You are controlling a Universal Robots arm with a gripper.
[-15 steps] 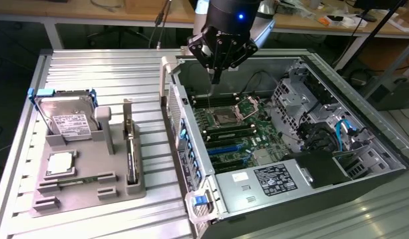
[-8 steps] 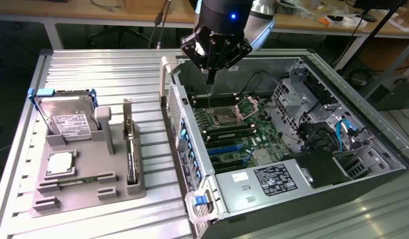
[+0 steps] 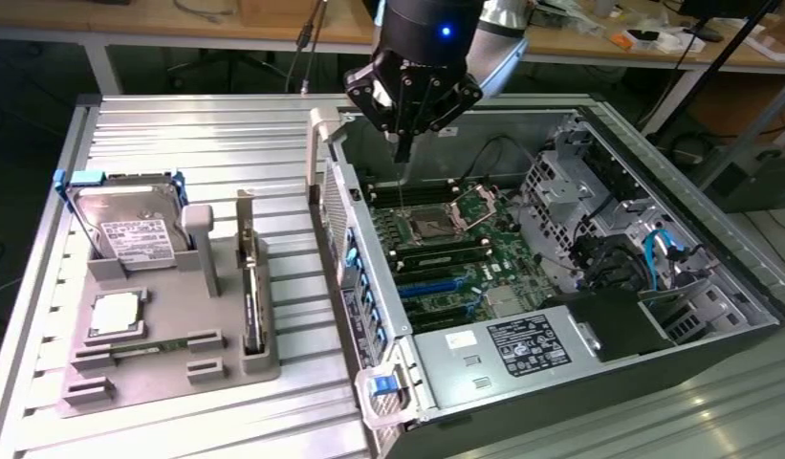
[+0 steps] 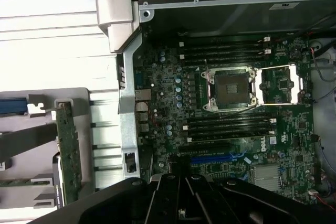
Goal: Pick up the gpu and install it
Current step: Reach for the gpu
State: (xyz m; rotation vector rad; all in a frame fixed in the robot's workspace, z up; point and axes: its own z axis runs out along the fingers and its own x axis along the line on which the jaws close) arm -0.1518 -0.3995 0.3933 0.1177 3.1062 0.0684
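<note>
Exterior view: my jaws, shut and empty, above the open computer case (image 3: 345, 239). Gpu (image 3: 251, 306) on edge in grey holder (image 3: 163, 368) on the desk (image 3: 175, 143), exterior view's left. Wrist view: gpu (image 4: 68, 150) upright, outside the case wall.

Two cameras: exterior view high and oblique, wrist view close above the open computer case (image 3: 750, 287).

The exterior camera is sitting well back and high, tilting down across the ribbed metal table (image 3: 188, 143), taking in the gray parts holder (image 3: 163, 378) at the exterior view's left and the whole case at the exterior view's right. The wrist camera is riding just behind the gripper (image 4: 181, 182), facing almost straight down and much nearer, with the gripper's dark body cutting into frame. Both are sharing the motherboard (image 3: 494, 277) (image 4: 168, 108), CPU socket (image 3: 433, 228) (image 4: 229, 88), the case's rear wall (image 3: 347, 239) (image 4: 128, 103), the gpu (image 3: 250, 287) (image 4: 68, 145) standing in the holder, and a strip of table.
</note>
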